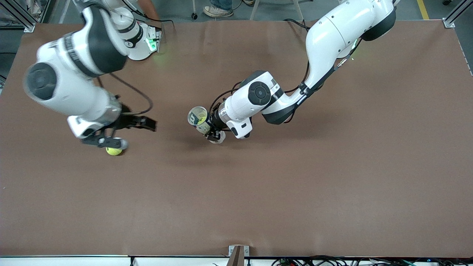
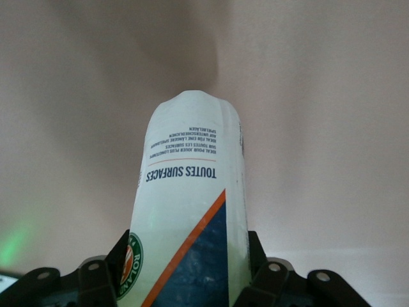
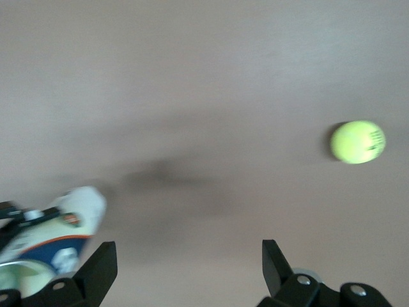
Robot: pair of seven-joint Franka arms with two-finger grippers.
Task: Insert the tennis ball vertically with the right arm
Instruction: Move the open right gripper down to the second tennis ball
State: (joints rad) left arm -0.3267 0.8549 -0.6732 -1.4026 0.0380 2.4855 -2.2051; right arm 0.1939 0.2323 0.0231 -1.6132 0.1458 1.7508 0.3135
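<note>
Nearest the front camera among the things on the bench [image 1: 258,192] lies the tennis ball [image 1: 114,150], yellow-green, resting on the brown surface toward the right arm's end. Right tool [image 1: 123,131] hangs over the bench high up and off to one side of the ball, partly covering it in the front view; its two dark fingers [image 3: 96,268] are spread wide apart and hold nothing. From the right wrist view the ball [image 3: 358,142] sits alone on the bare bench, apart from both fingers.

Near the middle of the bench, the left tool [image 1: 213,130] is clenched on the ball can [image 1: 200,120], a tube with a white, dark blue and orange label. That can is held off the bench, tilted, with its open mouth turned up toward the front camera and toward the right arm's end; something yellow-green shows inside the mouth. In the left wrist view the can [image 2: 188,211] runs straight out between the dark fingers [image 2: 96,281], which press against its sides, printed text visible on its label. The right wrist view also catches the can [image 3: 57,236] at its edge, well apart from the ball
</note>
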